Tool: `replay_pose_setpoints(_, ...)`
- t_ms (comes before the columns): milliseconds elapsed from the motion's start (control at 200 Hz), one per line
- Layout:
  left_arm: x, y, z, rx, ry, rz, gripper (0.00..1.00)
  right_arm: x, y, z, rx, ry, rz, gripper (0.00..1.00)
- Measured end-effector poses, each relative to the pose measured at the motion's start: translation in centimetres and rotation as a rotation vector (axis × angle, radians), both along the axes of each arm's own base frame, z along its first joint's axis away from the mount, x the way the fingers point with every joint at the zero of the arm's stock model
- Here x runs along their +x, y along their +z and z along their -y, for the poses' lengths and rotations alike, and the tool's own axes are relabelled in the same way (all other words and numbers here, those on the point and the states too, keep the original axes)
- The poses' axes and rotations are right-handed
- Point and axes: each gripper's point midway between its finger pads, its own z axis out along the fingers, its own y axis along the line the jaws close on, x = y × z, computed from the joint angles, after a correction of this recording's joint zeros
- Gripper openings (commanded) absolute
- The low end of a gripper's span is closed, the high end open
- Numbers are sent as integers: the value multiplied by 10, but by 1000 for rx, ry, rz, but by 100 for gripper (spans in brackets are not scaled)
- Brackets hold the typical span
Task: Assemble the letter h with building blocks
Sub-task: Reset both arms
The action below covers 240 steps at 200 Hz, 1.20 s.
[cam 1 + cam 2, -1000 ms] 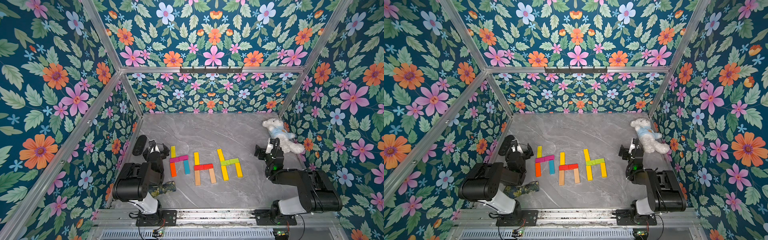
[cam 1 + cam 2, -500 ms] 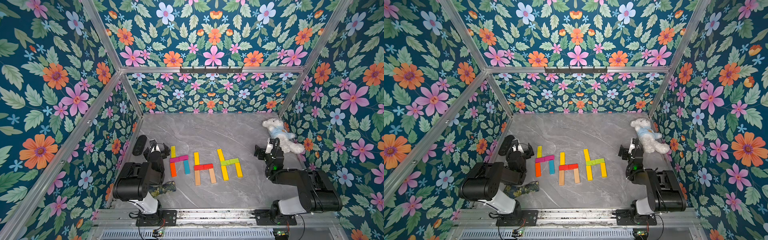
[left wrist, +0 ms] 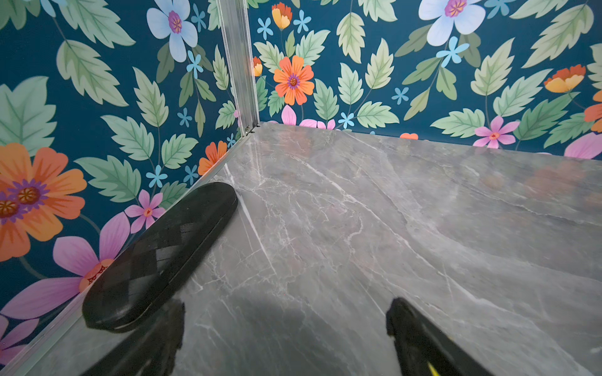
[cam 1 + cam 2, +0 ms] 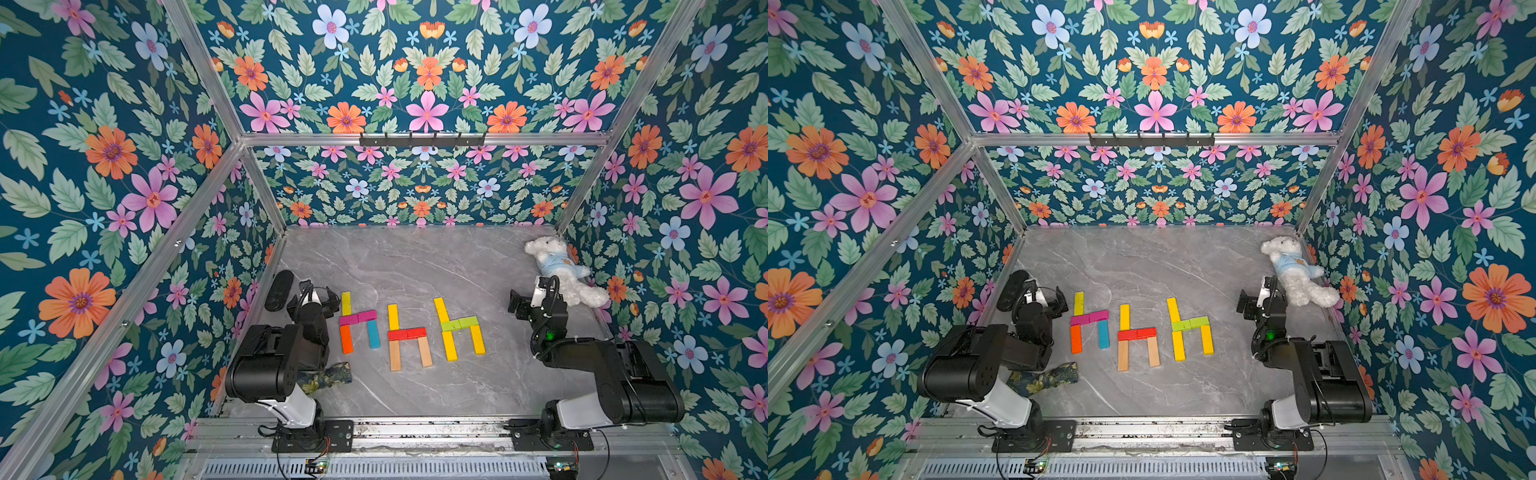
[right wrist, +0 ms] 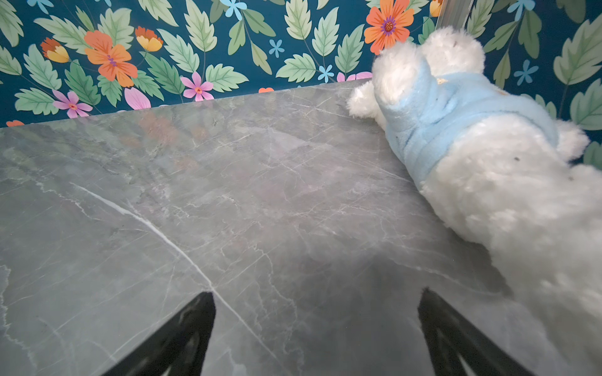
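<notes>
Wooden building blocks lie flat, stems pointing toward the back wall.

In your left wrist view the left fingers run off the picture's edge, so you see only their tips. One of them is a dark blur beside the black case. Your right wrist view cuts the right fingers short in the same way, and the plush bear runs out of frame, its lower body lost. In both top views the patterned cloth lies partly hidden under the left arm, and both pairs of fingers are too small to judge.
</notes>
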Motion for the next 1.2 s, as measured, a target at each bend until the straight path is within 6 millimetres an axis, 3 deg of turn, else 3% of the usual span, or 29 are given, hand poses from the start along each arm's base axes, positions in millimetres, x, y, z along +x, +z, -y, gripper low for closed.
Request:
replay_pose_setpoints(120, -2, 15, 9, 27, -22, 7, 100, 0, 0, 0, 0, 0, 0, 99)
replay_pose_setpoints(155, 1, 34, 19, 37, -49, 32, 100, 0, 0, 0, 0, 1, 0, 99)
replay_pose_setpoints(235, 2, 98, 39, 38, -106, 180, 100, 0, 0, -1, 1, 3, 0, 99)
replay_pose_setpoints(290, -4, 119, 38, 40, -101, 232, 100, 0, 0, -1, 1, 3, 0, 99)
replay_pose_setpoints(350, -9, 113, 34, 49, -80, 223, 100, 0, 0, -1, 1, 3, 0, 99)
replay_pose_setpoints(390, -12, 94, 30, 55, -59, 185, 100, 0, 0, -1, 1, 3, 0, 99)
replay_pose_setpoints(500, -29, 4, 13, 84, -18, -29, 100, 0, 0, -1, 1, 3, 0, 99)
replay_pose_setpoints(545, -37, -19, 5, 85, 1, -78, 99, 0, 0, -1, 1, 3, 0, 99)
replay_pose_setpoints(585, -37, -27, 3, 80, 3, -94, 100, 0, 0, -1, 1, 3, 1, 99)
replay_pose_setpoints(695, -5, -3, 5, 46, -18, -15, 100, 0, 0, -1, 1, 3, 1, 99)
replay_pose_setpoints(755, 1, 10, 2, 32, -12, 30, 100, 0, 0, -1, 1, 3, 0, 99)
replay_pose_setpoints(1200, 2, 1, 3, 17, -17, -4, 100, 0, 0, -1, 1, 3, -1, 99)
